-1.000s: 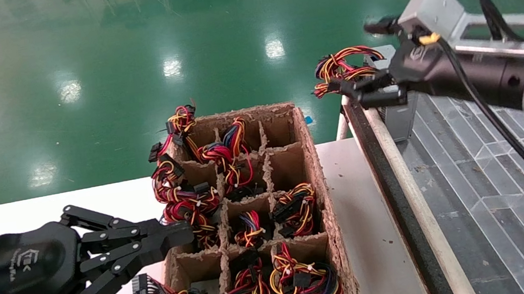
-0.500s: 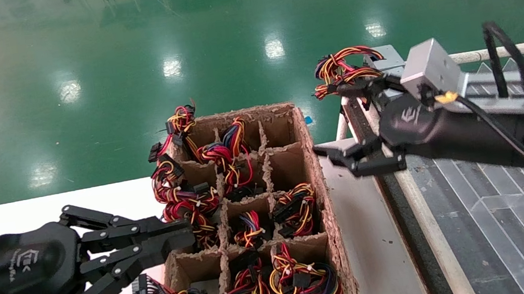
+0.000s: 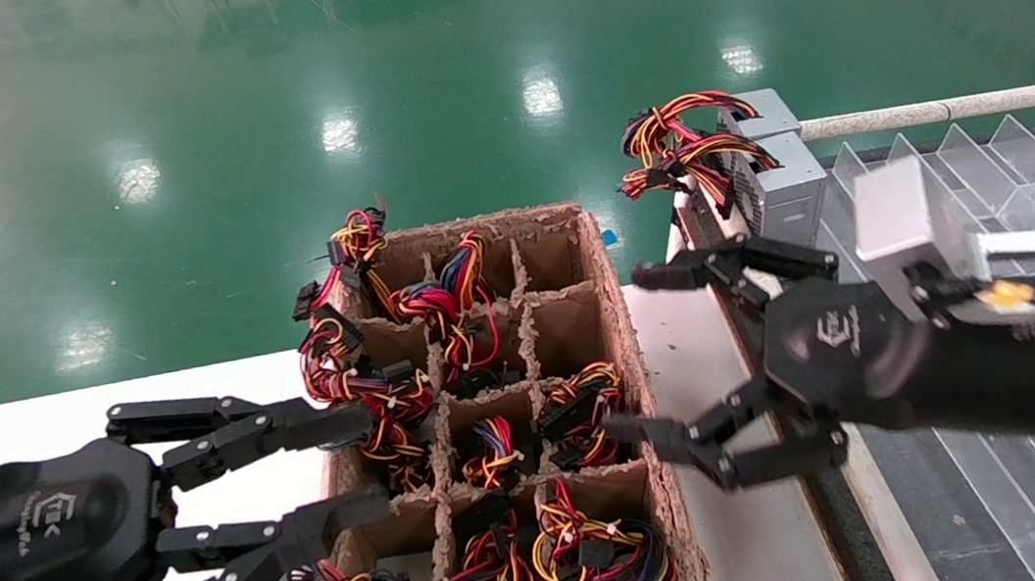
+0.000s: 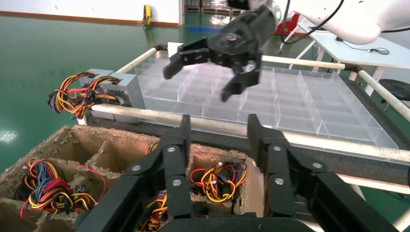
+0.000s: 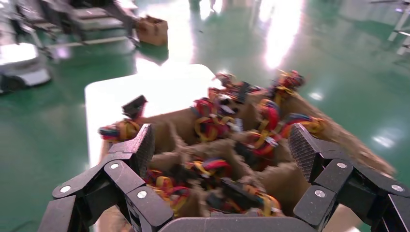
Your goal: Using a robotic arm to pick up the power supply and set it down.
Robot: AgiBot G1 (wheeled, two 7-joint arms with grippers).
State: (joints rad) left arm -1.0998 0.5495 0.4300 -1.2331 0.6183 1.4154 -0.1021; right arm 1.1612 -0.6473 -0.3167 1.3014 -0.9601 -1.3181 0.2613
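the right gripper [image 3: 649, 358] of the robotic arm [image 3: 982, 372] hangs empty with its fingers spread wide, above the right wall of the cardboard divider box [image 3: 658, 471], about level with the middle row; the power supplies still to be picked stand upright in the box cells, wire bundles uppermost, so the target lies below and to the robot's left of the pincer; the nearest is the power supply [image 3: 582, 411] in the right column, middle row, almost under the lower finger; its metal body is hidden by wires and dividers, so its long axis cannot be read; two supplies [image 3: 775, 175] already stand at the far corner of the clear tray [image 3: 983, 144], well apart from the pincer; the left gripper [image 3: 348, 474] is only partly open and also empty, at the box's left wall; judged, the right arm is nearer; the cell walls leave little room for wide fingers; wires may snag.
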